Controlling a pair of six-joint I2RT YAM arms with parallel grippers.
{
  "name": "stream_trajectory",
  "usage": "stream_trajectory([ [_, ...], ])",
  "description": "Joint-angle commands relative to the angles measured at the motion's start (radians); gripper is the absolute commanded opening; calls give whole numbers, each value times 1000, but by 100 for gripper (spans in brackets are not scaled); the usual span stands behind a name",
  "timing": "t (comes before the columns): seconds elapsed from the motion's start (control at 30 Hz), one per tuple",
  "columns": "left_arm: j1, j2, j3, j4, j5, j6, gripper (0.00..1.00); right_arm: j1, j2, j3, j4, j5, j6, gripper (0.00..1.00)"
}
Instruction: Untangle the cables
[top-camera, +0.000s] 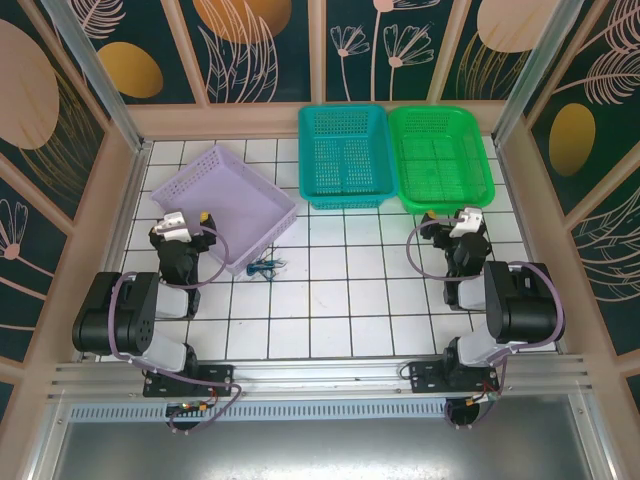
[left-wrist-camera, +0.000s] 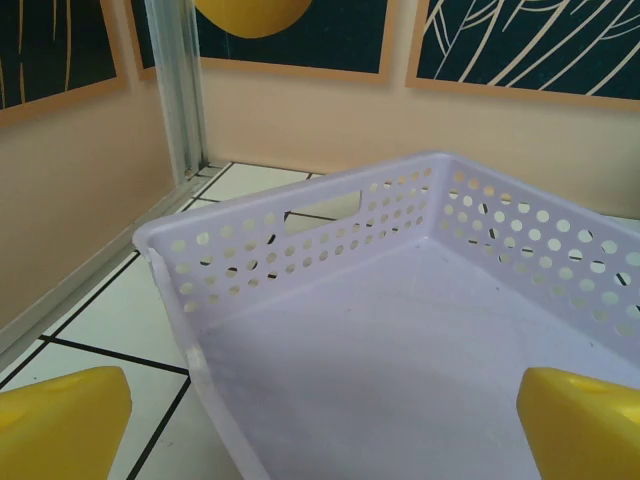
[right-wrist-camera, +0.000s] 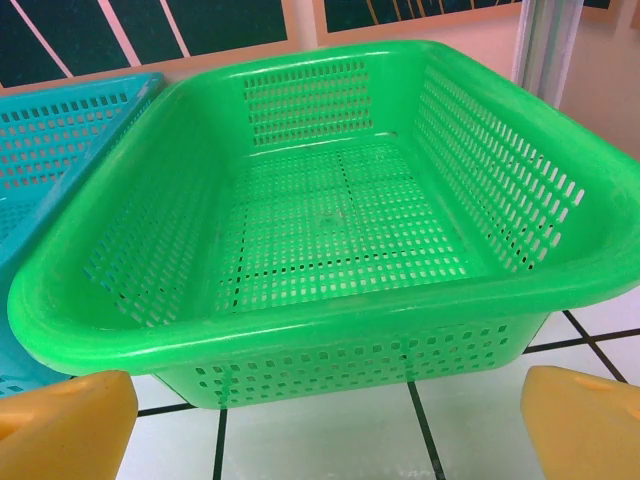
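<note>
Overhead, cables (top-camera: 266, 266) lie just beside lilac basket (top-camera: 225, 205).

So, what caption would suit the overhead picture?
Tangled cables lie on the tiled table beside the lilac basket.

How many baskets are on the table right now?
3: the lilac basket at left, angled; the teal basket at the back centre; the green basket right beside it. Nothing seems to hide another.
</note>
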Motion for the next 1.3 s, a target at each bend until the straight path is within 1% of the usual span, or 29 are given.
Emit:
stream_trajectory([
  [0.0,7,0,9,19,6,8,99,0,6,-2,15,-24,-8,99],
  [0.73,7,-1,9,21,7,7,99,1,6,-2,16,-24,-8,99],
  [0.8,6,-30,0,19,4,7,99,1,3,-2,23,-25,-9,99],
  [0.87,0,-142,23,-122,-66,-6,99,7,-89,41,-134,23,2,99],
  [0.9,-6,-210,44,-212,-125,-23,99,20,-145,82,-245,89,10,99],
  [0.93,-8,-276,51,-250,-171,-42,99,34,-199,111,-307,139,15,99],
  [0.97,-10,-324,57,-266,-197,-49,99,49,-254,127,-330,160,9,99],
  [1.03,-10,-421,115,-376,-234,-51,99,110,-383,197,-376,210,-23,99],
  [1.1,-10,-487,177,-450,-245,-52,99,173,-462,340,-485,217,-33,99],
  [1.13,-11,-513,219,-492,-252,-59,99,188,-472,438,-595,200,21,99],
  [1.17,-11,-524,261,-537,-269,-85,99,186,-465,539,-748,183,112,99],
  [1.2,-11,-527,331,-643,-317,-187,99,184,-442,647,-949,194,249,99],
  [1.23,-10,-517,453,-856,-359,-368,99,178,-410,721,-1095,270,427,99],
  [1.27,-10,-498,567,-1091,-344,-518,99,160,-381,785,-1264,303,596,99],
])
